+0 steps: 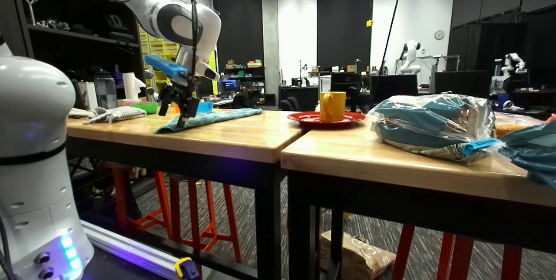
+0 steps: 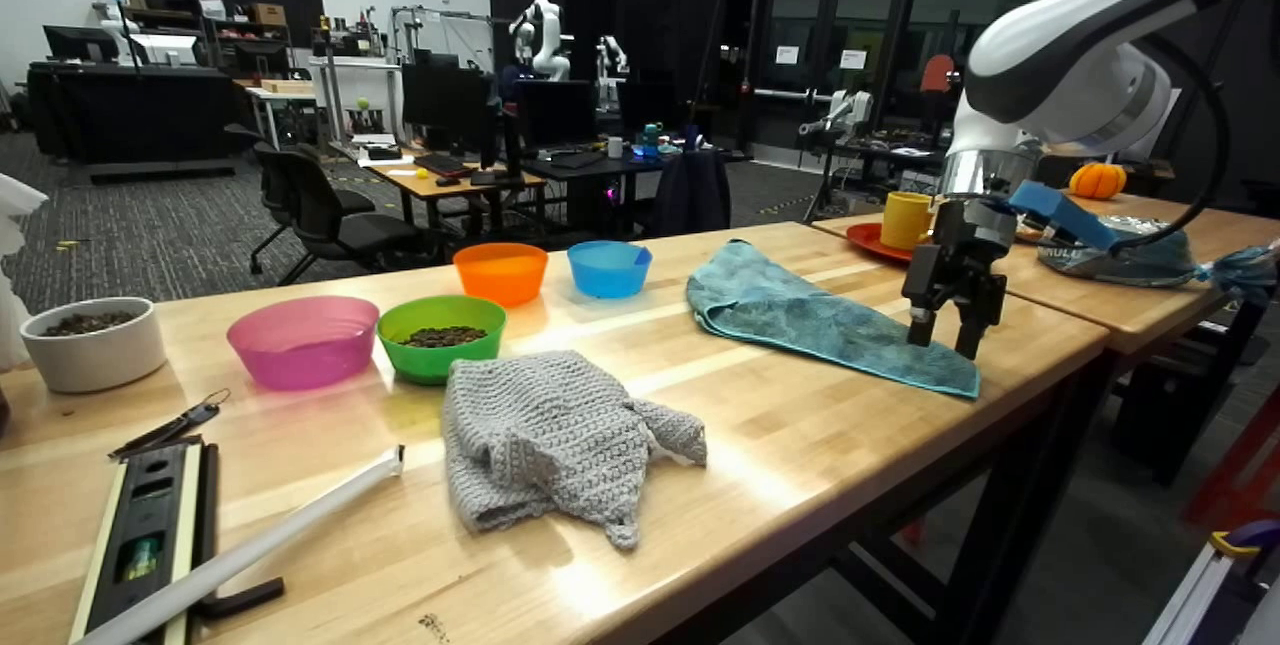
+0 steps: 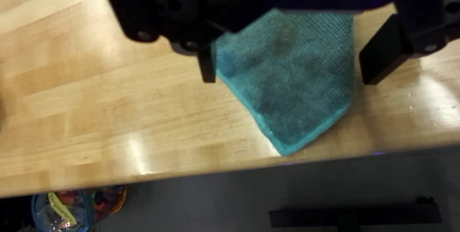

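My gripper [image 3: 290,78] is open and holds nothing. In the wrist view its two fingers stand wide apart on either side of a teal cloth [image 3: 302,91] with darker stains and a bright edge. The cloth lies on the wooden table, one corner close to the table's edge. In both exterior views the gripper [image 1: 173,116] [image 2: 943,340] points down at the narrow near end of the cloth [image 1: 221,117] [image 2: 810,325]. The fingertips are close to the cloth; I cannot tell whether they touch it.
A grey knit cloth [image 2: 560,435], an orange bowl [image 2: 501,275], a blue bowl [image 2: 608,272], a green bowl [image 2: 440,360] and a pink bowl [image 2: 303,345] share the table. A red plate [image 1: 299,117] with a yellow mug [image 1: 332,107] and a bagged loaf [image 1: 434,123] are on the adjoining table.
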You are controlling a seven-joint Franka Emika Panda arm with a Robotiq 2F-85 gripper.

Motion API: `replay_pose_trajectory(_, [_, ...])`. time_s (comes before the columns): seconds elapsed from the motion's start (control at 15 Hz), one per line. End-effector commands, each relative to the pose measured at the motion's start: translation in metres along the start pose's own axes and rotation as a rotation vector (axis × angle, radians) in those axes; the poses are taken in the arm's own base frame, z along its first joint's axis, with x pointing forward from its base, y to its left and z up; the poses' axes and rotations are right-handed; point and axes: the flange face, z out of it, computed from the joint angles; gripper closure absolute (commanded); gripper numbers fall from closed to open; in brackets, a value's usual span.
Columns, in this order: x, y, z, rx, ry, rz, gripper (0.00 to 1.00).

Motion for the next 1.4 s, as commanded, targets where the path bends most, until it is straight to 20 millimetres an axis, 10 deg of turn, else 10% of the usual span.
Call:
replay_pose_trajectory(0.0, [-0.004, -0.003, 0.000, 0.028, 0.010, -0.005, 0.25])
replay_pose_trajectory(0.73, [-0.008, -0.006, -0.007, 0.041, 0.004, -0.003, 1.00])
replay_pose_trajectory(1.33, [-0.039, -0.018, -0.033, 0.064, -0.100, -0.025, 0.99])
